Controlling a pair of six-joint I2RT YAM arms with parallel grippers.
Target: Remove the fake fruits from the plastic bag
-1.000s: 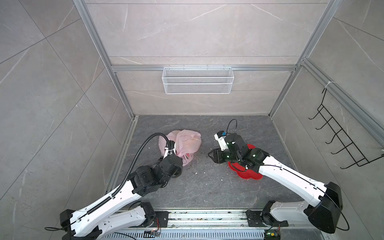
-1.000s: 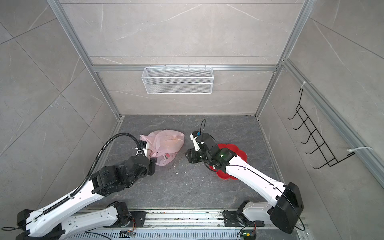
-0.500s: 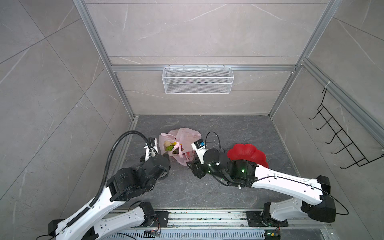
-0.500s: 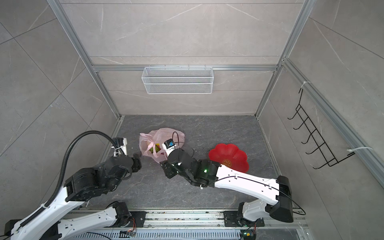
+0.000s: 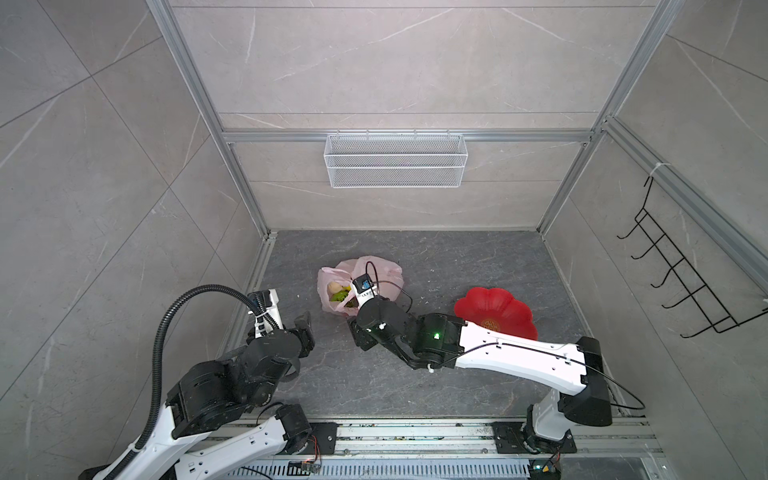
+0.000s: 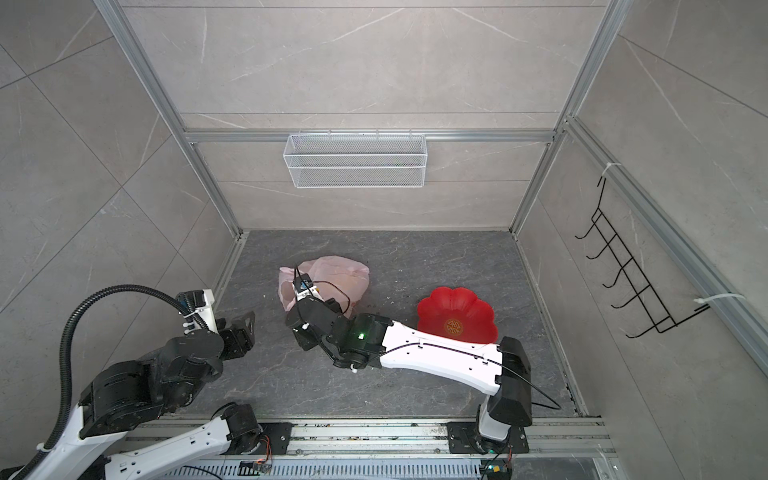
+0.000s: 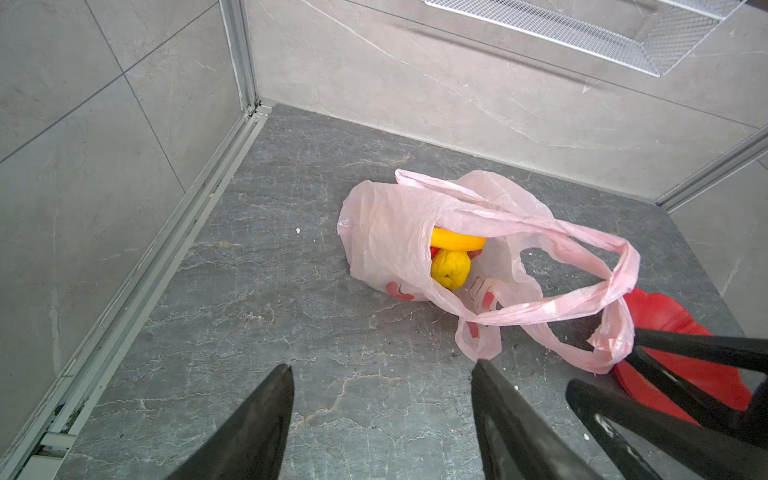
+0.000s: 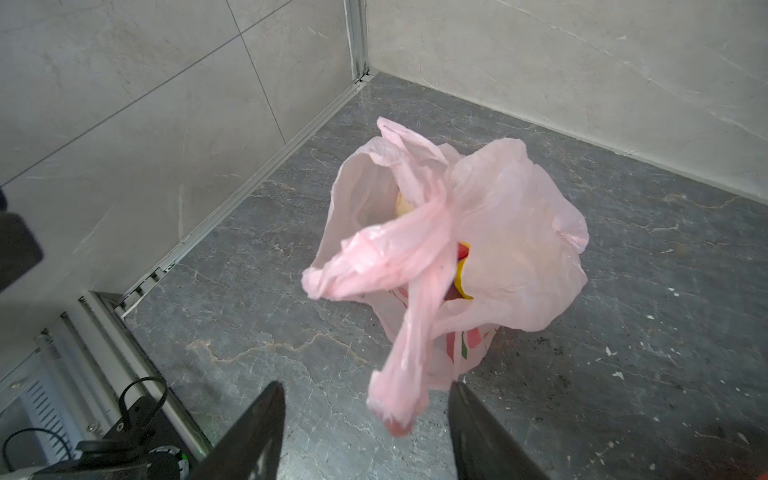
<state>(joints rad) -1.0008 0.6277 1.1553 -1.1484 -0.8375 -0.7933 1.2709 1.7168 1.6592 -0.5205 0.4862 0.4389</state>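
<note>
The pale-pink plastic bag [image 5: 374, 272] lies on the dark floor, left of centre, with its mouth open towards the arms. Inside it the left wrist view shows fake fruits: a yellow banana [image 7: 457, 241] and a yellow lump [image 7: 451, 268]. A top view shows a cream lump [image 5: 334, 286] and a green one [image 5: 340, 296]. My right gripper [image 8: 365, 385] is open right at the bag. One handle loop [image 8: 415, 332] dangles loose between its fingers and touches neither. Left of the bag, my left gripper [image 7: 381, 365] is open and empty over bare floor.
A red flower-shaped plate [image 5: 494, 316] sits right of the bag, partly under my right arm. A white wire basket [image 5: 395, 160] hangs on the back wall and a black hook rack [image 5: 681, 282] on the right wall. The left wall's rail [image 7: 199, 199] runs close to my left gripper.
My right arm swung from the plate over to the bag and its jaws widened. My left arm pulled back left off the bag. The bag's mouth now gapes and fruits show.
</note>
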